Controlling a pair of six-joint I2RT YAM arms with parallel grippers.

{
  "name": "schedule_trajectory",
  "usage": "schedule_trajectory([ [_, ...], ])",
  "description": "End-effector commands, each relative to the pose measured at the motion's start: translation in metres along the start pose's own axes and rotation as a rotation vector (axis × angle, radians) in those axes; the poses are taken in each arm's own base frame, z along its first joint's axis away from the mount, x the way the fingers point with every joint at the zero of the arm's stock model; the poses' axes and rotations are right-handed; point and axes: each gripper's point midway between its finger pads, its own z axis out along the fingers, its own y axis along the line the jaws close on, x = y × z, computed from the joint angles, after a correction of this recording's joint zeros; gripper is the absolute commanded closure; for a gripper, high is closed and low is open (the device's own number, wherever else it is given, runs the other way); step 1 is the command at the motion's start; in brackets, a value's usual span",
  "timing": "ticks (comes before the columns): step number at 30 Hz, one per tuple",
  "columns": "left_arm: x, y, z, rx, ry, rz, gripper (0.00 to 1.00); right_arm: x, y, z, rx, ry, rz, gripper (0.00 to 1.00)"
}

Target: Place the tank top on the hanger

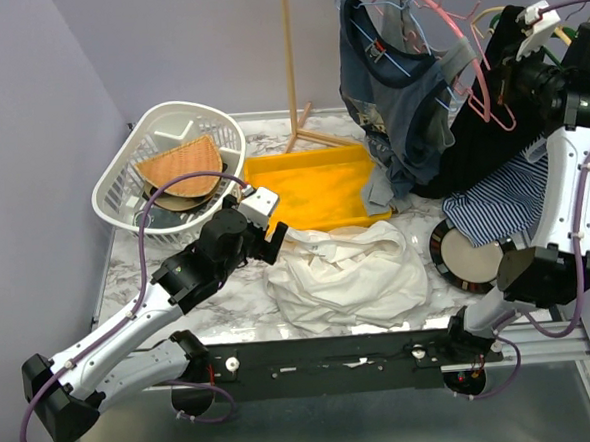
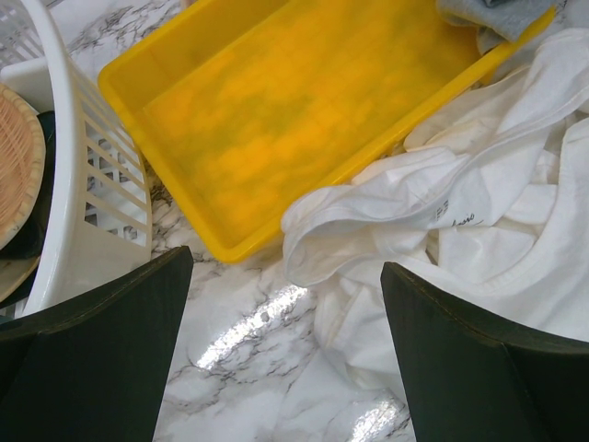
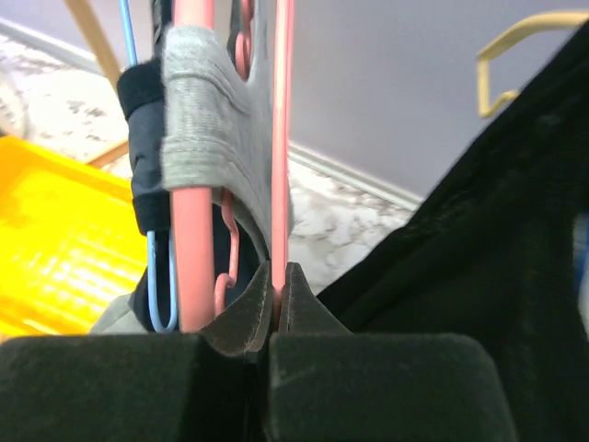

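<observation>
The off-white tank top [image 1: 349,278] lies crumpled on the marble table in front of the yellow tray. It also shows in the left wrist view [image 2: 479,212]. My left gripper [image 1: 268,245] is open and empty, hovering well above the table just left of the tank top's edge, with bare marble between its fingers [image 2: 285,267]. My right gripper [image 1: 505,76] is raised at the clothes rack and shut on the slim pink wire hanger [image 1: 487,91]. In the right wrist view the thin pink rod [image 3: 282,138] is pinched between the fingertips [image 3: 279,276].
A white laundry basket [image 1: 167,169] stands at the back left, next to the yellow tray [image 1: 318,185]. A blue-grey shirt [image 1: 392,85] hangs on a thicker pink hanger [image 3: 193,184]. A black top [image 1: 490,139] and a striped cloth [image 1: 499,203] are at the back right, and a wooden rack pole [image 1: 288,61] is at the back centre.
</observation>
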Motion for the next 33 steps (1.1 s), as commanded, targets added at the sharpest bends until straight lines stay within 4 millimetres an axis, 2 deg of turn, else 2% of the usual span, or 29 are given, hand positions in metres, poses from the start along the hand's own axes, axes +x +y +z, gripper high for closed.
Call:
schedule_trajectory([
  [1, 0.005, -0.001, 0.000, 0.011, 0.013, 0.011, 0.03, -0.037, -0.011, -0.023, 0.137, -0.101, -0.126, 1.00],
  [9, 0.005, -0.001, 0.000, 0.011, 0.015, 0.013, 0.03, -0.036, -0.014, -0.029, 0.176, -0.099, -0.171, 1.00],
  [14, 0.006, 0.000, 0.000, 0.010, 0.016, 0.013, 0.02, -0.043, -0.013, -0.042, 0.225, -0.127, -0.205, 0.99],
  [20, 0.004, 0.002, -0.001, 0.004, 0.007, 0.010, 0.02, -0.047, -0.002, -0.072, 0.309, -0.163, -0.251, 0.99],
  [24, 0.003, 0.002, -0.002, -0.001, 0.003, 0.009, 0.01, -0.037, 0.005, -0.089, 0.361, -0.151, -0.250, 0.99],
  [25, 0.003, 0.003, -0.002, -0.005, 0.003, 0.009, 0.01, -0.041, 0.009, -0.101, 0.391, -0.165, -0.262, 0.99],
  [26, 0.004, 0.004, -0.002, -0.012, 0.002, 0.008, 0.01, -0.031, 0.010, -0.101, 0.398, -0.155, -0.254, 0.99],
  [33, 0.001, 0.008, -0.003, -0.017, -0.027, 0.002, 0.01, -0.015, 0.036, -0.140, 0.463, -0.161, -0.266, 0.99],
])
